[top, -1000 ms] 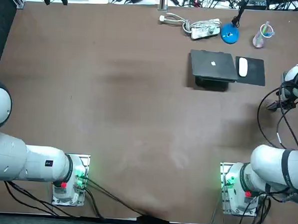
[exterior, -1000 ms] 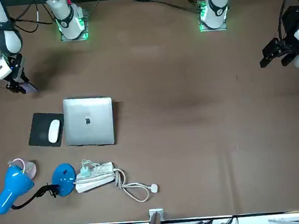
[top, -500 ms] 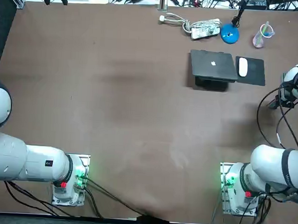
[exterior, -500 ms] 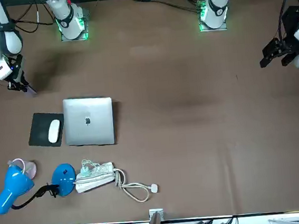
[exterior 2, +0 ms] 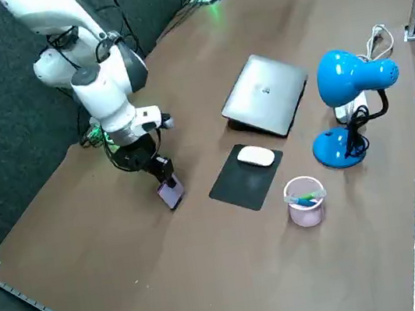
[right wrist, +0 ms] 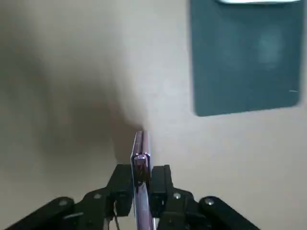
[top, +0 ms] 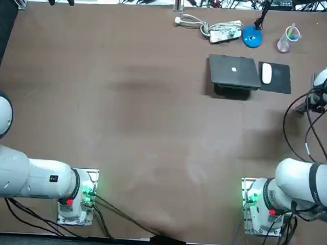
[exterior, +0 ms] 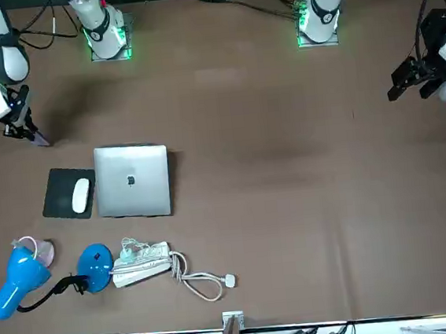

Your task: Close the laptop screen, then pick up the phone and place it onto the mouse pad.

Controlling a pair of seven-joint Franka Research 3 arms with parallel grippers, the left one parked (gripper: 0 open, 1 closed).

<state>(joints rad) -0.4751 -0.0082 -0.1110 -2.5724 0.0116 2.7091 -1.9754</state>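
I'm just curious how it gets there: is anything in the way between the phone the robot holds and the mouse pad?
Nothing visible. The right gripper holds the phone just off the mouse pad, with only bare table between. The mouse sits on the pad's side towards the laptop, leaving the nearer part free.

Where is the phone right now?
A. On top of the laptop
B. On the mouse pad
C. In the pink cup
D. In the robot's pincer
D: the right pincer is shut on the phone, holding it edge-on beside the mouse pad, not on it.
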